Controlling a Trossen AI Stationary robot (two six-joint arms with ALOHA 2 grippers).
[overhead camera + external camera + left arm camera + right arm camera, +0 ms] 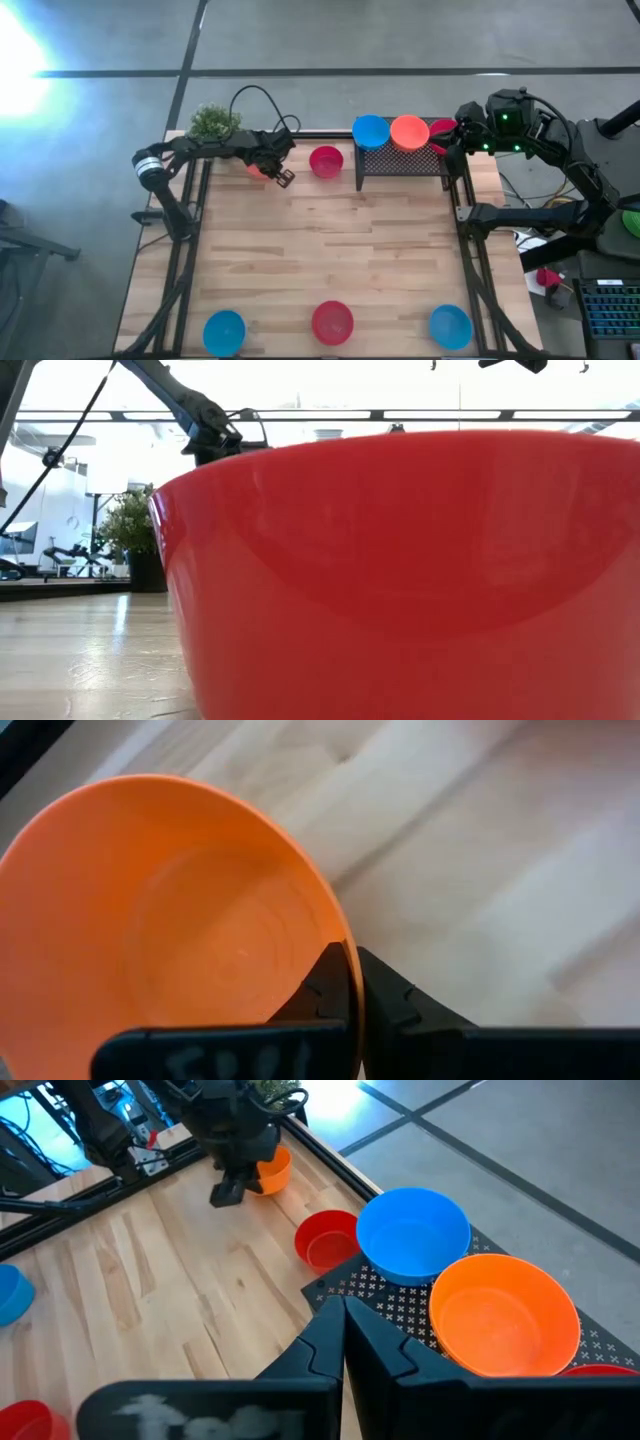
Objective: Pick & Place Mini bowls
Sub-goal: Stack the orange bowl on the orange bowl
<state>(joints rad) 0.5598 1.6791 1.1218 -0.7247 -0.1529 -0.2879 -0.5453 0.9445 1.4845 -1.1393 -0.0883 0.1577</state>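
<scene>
Along the bench's (330, 250) near edge sit a blue bowl (224, 331), red bowl (332, 322) and second blue bowl (450, 326). At the far-left, the left gripper (355, 982) pinches an orange bowl's (150, 920) rim. The right gripper (343, 1330), closed and empty, hovers by the rack (400, 160).
</scene>
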